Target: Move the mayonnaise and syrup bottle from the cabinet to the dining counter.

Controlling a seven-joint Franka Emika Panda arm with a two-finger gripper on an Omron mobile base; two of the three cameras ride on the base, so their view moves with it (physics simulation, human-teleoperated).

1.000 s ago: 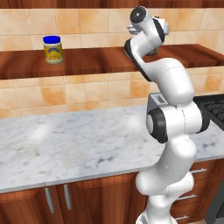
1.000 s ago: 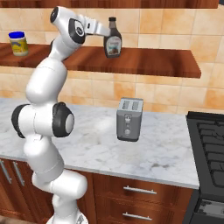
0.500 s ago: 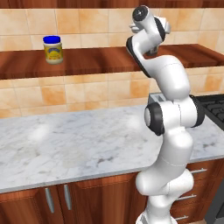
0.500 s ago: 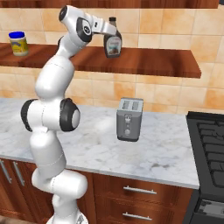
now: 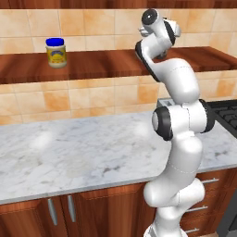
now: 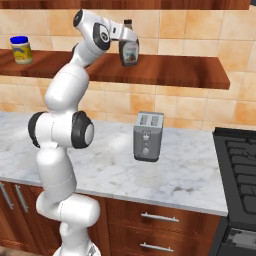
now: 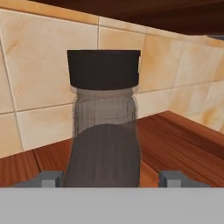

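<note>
The kitchen has tan tiles on the wall, and a long dark red-brown cabinet (image 6: 175,72) shelf runs across them. Below it is a marble bench (image 5: 69,152) with wooden cupboards under it.

In the right base view, the syrup bottle (image 6: 130,50) stands on the shelf at about 12 o'clock, dark brown with a pale label and a dark cap. The gripper (image 6: 128,46) is right at the bottle, but from here it is hard to see if the jaws touch it. A silver toaster (image 6: 148,136) sits on the bench below, and a black stove (image 6: 240,170) is at 3 o'clock. The mayonnaise (image 6: 21,49) stands far off at 10 o'clock on the same shelf.

In the left base view, the white arm (image 5: 178,134) stands in front of the bottle and the toaster, so both are mostly hidden. The mayonnaise (image 5: 56,52) shows better here, with its blue lid and yellow label, at 10 o'clock.

In the hand view, the syrup bottle (image 7: 105,144) is very close, at 6 o'clock, with its black cap up top. The two fingertips (image 7: 175,178) sit on each side of it, with gaps between them and the glass. The jaws are partly open and around the bottle, not squeezing it. The bottle's bottom is cut off.
</note>
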